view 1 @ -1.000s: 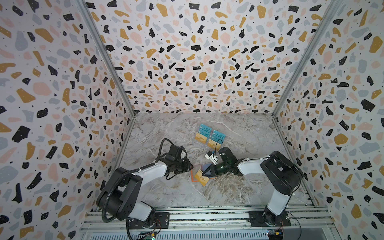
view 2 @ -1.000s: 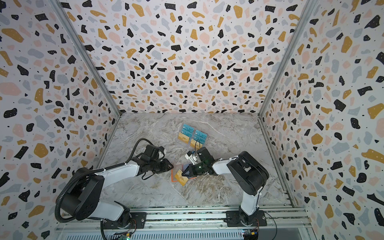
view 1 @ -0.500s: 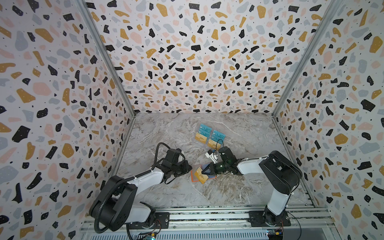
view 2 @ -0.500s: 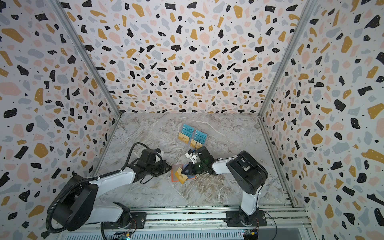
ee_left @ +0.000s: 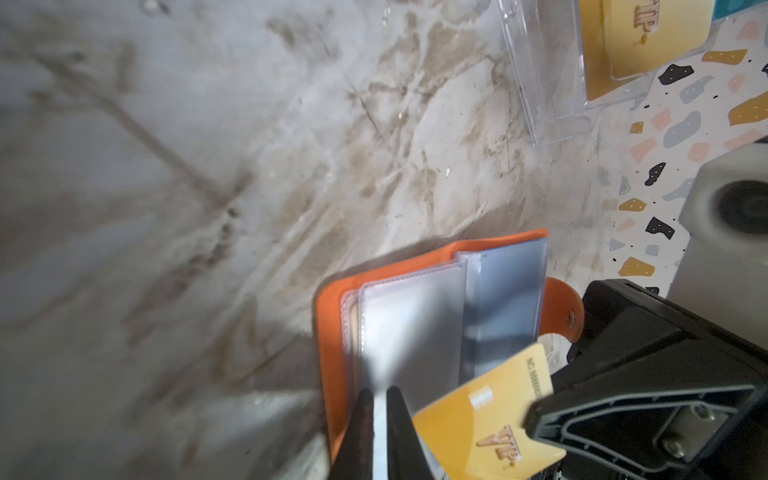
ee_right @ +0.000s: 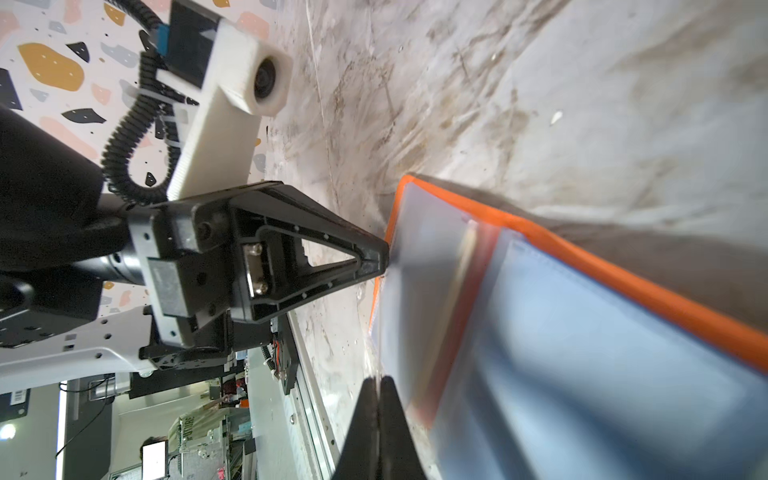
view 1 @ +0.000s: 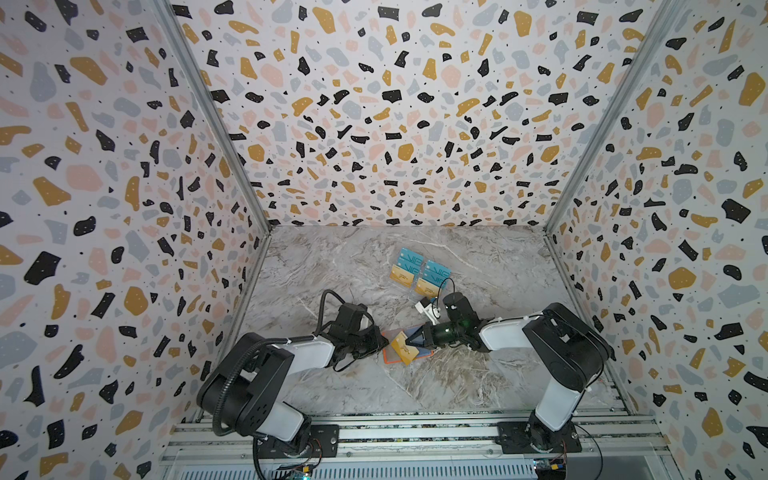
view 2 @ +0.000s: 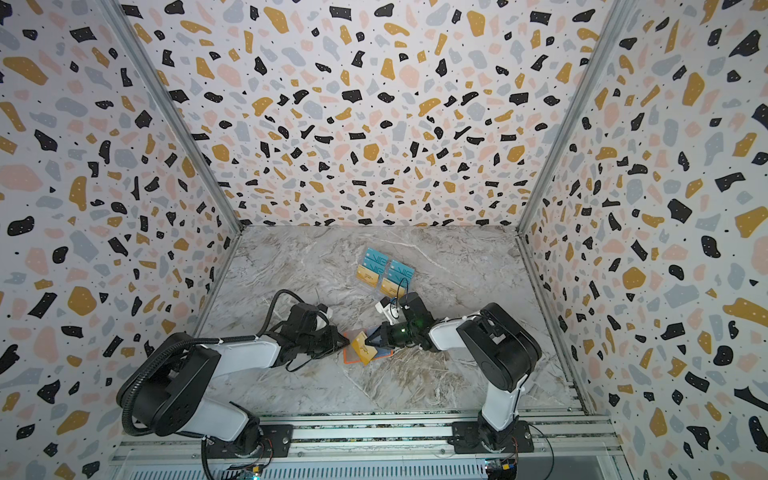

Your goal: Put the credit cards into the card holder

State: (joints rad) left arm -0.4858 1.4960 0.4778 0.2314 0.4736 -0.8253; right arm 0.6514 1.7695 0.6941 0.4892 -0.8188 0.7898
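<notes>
**Enclosure.** Three walls (view 1: 374, 104) in a terrazzo print of black, ochre, pink and grey chips, joined by aluminium corner posts (view 1: 216, 124). A slotted aluminium rail (view 1: 415, 434) runs along the front and carries both arm bases.

**Surface.** Table (view 1: 332, 257), grey-white marble pattern with brown veining, matt.

**Item 1.** Card holder (view 1: 388, 358), orange, lying open and flat at the middle front of the table, between the two grippers. Its clear sleeves (ee_left: 415, 332) face up, and its snap tab (ee_left: 563, 311) sticks out on the side towards the right arm.

**Item 2.** Left gripper (ee_left: 378, 399), fingers pinched together on the edge of one clear sleeve.

**Item 3.** Right gripper (ee_right: 379, 386), fingers closed on a corner of one credit card (ee_left: 486, 424), gold, held tilted over the open card holder. Whether its leading edge has entered a sleeve cannot be told, since the right wrist view is blurred.

**Item 4.** Clear rack (ee_left: 540, 104), farther back on the table, well apart from the card holder. It holds teal cards (view 1: 409, 257) in its rear row and two more credit cards (view 1: 401, 276) in its front row.
</notes>
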